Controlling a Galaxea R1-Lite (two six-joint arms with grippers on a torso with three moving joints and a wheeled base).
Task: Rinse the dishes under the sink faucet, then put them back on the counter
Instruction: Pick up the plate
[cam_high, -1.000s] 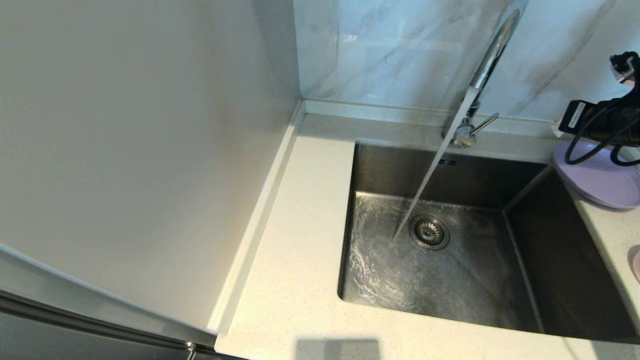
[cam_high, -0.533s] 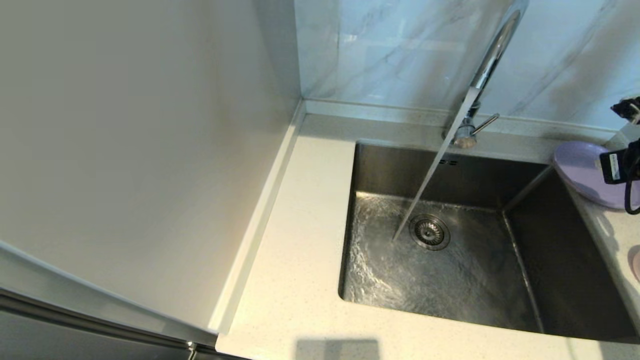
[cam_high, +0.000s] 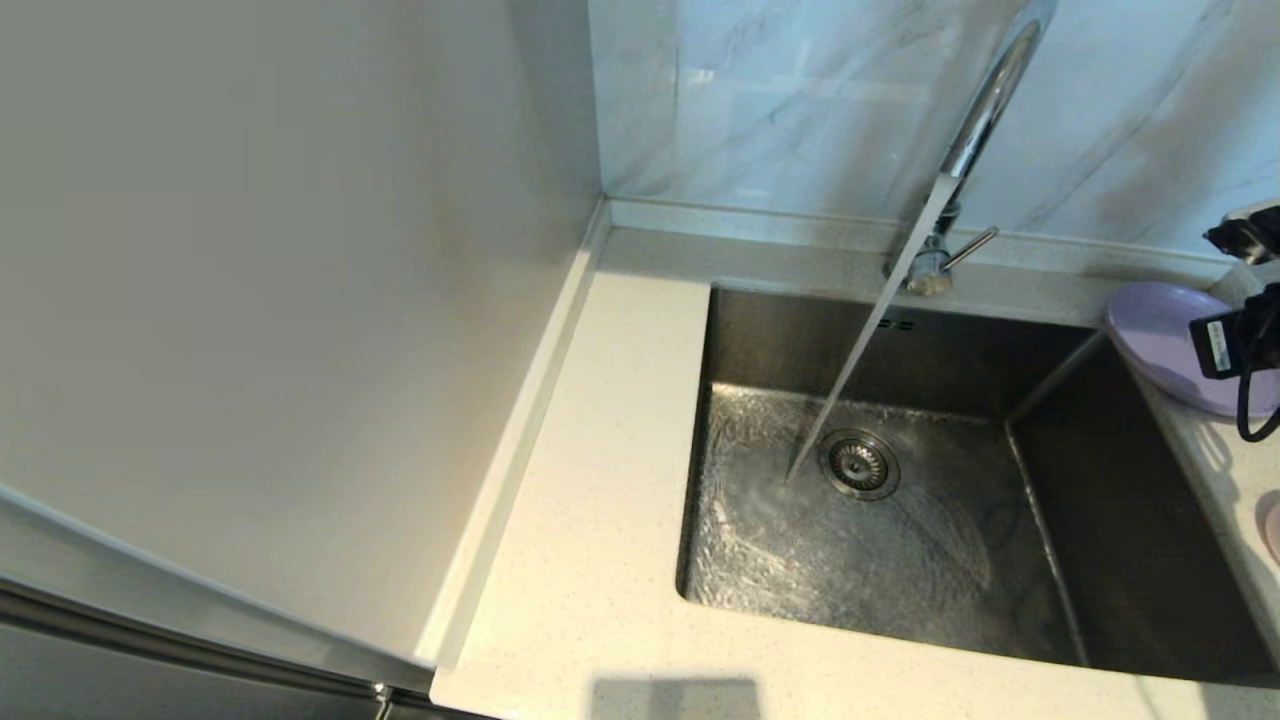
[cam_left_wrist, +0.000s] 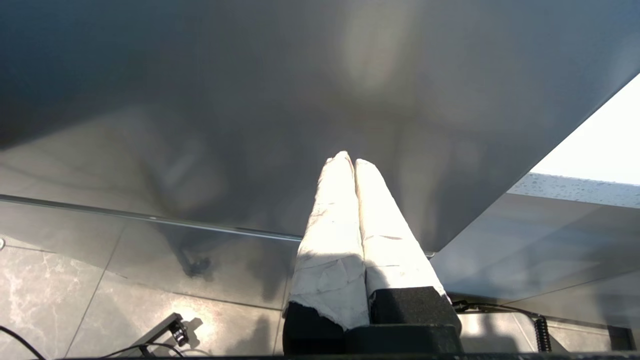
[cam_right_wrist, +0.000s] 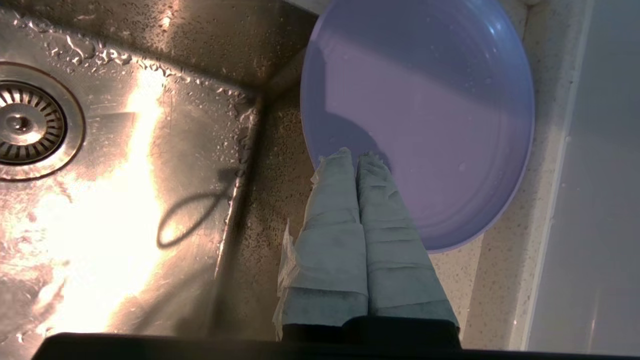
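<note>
The lavender plate (cam_high: 1160, 330) lies on the counter (cam_high: 600, 450) at the sink's far right corner, its rim jutting over the basin. In the right wrist view my right gripper (cam_right_wrist: 356, 157) is shut and empty, its tips over the near rim of the plate (cam_right_wrist: 425, 115). The faucet (cam_high: 985, 100) pours a steady stream into the sink (cam_high: 900, 570) beside the drain strainer (cam_high: 858, 463). A sliver of the pink bowl (cam_high: 1272, 530) shows at the right edge. My left gripper (cam_left_wrist: 348, 159) is shut and parked beside the counter.
The faucet's lever (cam_high: 970, 247) points right at its base. A tall pale panel (cam_high: 280, 300) walls off the left side. The marble wall (cam_high: 800, 100) rises behind the counter's raised back edge. The sink bottom is wet and rippling.
My right arm has pulled back toward the right edge and sunk lower beside the plate. The plate stays put and the water keeps running.
</note>
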